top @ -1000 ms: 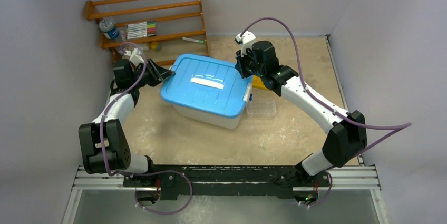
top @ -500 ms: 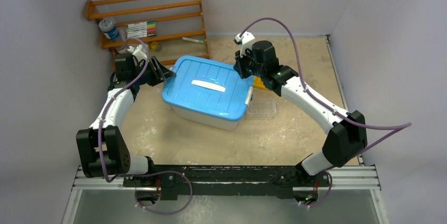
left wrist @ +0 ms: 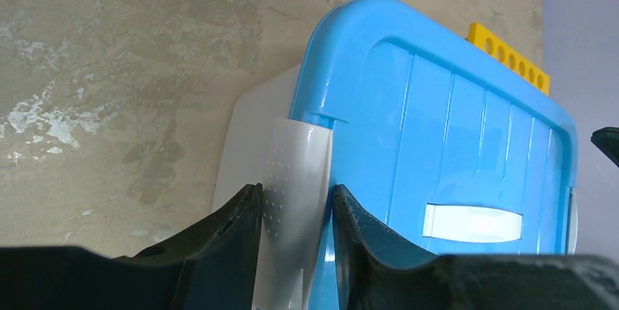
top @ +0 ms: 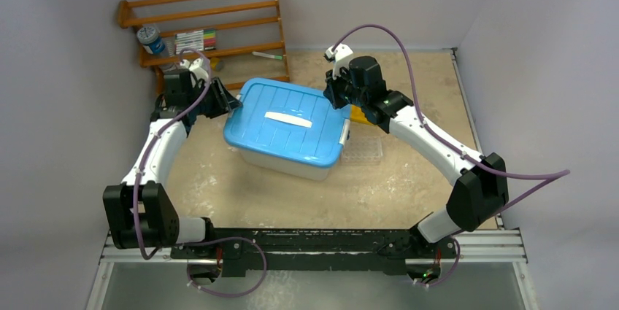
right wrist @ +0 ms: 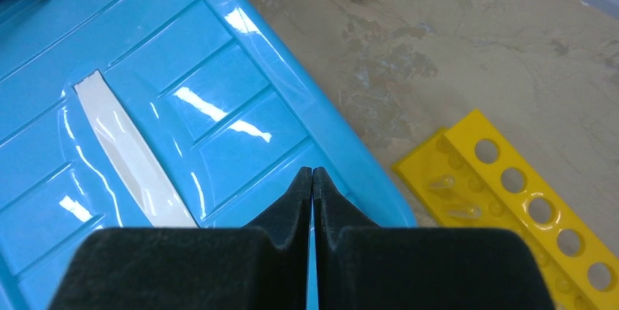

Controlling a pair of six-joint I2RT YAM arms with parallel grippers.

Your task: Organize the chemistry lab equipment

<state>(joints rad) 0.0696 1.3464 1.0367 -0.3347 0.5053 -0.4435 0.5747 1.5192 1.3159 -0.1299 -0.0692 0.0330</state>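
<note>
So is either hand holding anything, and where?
Left hand pinches the white latch at the end of the blue-lidded box; right hand is shut, empty.

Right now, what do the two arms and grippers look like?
The left arm and right arm have white links with black joint housings and a thin purple cable looping along each. The left gripper and right gripper have matte black, tapered fingers.

R jaws pressed together above blue lid (right wrist: 219, 106) w/ white strip (right wrist: 131, 157) (yellow rack (right wrist: 504, 215) beside).
</note>
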